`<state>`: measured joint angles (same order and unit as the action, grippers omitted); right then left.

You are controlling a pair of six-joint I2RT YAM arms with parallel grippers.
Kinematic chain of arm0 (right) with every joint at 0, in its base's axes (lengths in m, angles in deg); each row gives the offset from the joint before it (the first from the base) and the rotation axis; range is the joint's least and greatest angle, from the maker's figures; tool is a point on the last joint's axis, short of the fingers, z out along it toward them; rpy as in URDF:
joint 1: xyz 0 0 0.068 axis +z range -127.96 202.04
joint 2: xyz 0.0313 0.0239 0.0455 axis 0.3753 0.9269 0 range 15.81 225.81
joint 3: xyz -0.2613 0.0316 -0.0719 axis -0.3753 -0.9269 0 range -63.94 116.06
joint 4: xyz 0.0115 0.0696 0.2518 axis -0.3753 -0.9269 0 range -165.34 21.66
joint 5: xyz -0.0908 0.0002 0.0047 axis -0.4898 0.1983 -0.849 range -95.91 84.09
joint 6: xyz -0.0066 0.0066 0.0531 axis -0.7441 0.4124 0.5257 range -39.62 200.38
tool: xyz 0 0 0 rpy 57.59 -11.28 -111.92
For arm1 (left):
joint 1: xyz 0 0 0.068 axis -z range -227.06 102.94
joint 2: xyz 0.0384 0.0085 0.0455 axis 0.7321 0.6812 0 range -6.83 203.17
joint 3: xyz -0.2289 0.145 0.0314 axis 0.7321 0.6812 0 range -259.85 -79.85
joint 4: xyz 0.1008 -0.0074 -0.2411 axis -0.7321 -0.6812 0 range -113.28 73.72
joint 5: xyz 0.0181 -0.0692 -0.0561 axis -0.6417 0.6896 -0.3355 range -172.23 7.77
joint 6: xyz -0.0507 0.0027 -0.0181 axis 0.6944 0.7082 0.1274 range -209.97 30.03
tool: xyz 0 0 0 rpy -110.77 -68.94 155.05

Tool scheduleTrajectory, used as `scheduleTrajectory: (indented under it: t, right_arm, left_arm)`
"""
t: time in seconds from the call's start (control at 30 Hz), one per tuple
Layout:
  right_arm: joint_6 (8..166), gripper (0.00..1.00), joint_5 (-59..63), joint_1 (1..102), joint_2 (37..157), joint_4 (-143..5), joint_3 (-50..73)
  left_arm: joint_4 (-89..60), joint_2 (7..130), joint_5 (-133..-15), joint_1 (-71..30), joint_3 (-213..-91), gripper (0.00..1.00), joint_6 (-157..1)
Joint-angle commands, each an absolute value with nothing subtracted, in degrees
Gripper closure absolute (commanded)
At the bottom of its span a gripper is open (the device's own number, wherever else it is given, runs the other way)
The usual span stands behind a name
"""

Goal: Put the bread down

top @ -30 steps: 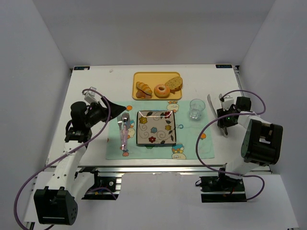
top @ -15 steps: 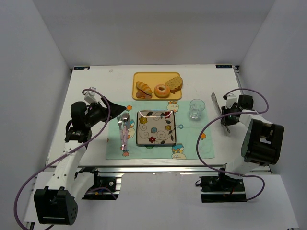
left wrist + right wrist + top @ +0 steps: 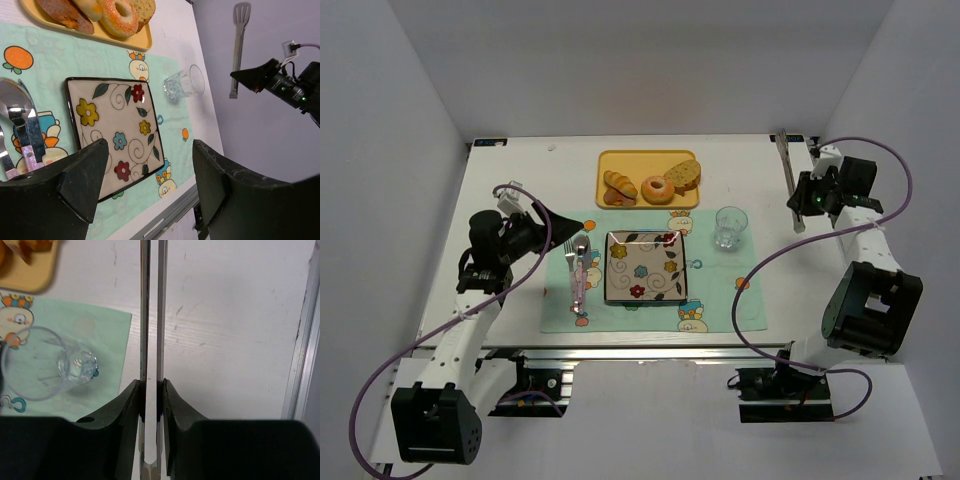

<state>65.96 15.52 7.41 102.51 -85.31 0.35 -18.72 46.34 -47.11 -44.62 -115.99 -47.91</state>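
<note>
The bread, a golden croissant (image 3: 618, 183), lies at the left end of a yellow tray (image 3: 605, 160) with a golden-orange donut (image 3: 656, 189) and a speckled slice (image 3: 684, 175). In the left wrist view the croissant (image 3: 86, 6) is cut off by the top edge. My right gripper (image 3: 807, 198) is shut on metal tongs (image 3: 788, 165) and holds them in the air at the far right; the wrist view shows the pads (image 3: 141, 397) pressing both tong arms (image 3: 150, 315). My left gripper (image 3: 556, 222) is open and empty, over the placemat's left side (image 3: 150, 145).
A flowered square plate (image 3: 646, 267) sits bare on a green placemat (image 3: 720, 300). A fork and spoon (image 3: 579, 270) lie left of the plate. A clear glass (image 3: 729, 227) stands right of it. The table's right rail (image 3: 300, 340) is near the tongs.
My right arm has swung away from the glass toward the far right corner, carrying the tongs up and back. The left arm has barely moved.
</note>
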Motion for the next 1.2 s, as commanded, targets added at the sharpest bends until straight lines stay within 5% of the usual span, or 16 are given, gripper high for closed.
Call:
scheduleTrajectory:
  t: [0.0, 0.5, 1.17]
  right_arm:
    - [69.3, 0.85, 19.1, 7.2, 101.1, -85.9, 5.0]
    - [72.3, 0.56, 22.9, 7.3, 101.4, -86.4, 9.1]
    - [68.0, 0.61, 24.1, 15.1, 99.5, -90.3, 13.0]
  left_arm:
    - [-17.3, 46.3, -46.2, -44.4, -117.2, 0.22, -47.7]
    - [-17.3, 46.1, -46.2, -44.4, -116.8, 0.22, -47.5]
    - [-13.9, 47.6, -45.4, -44.4, -116.7, 0.22, -46.1]
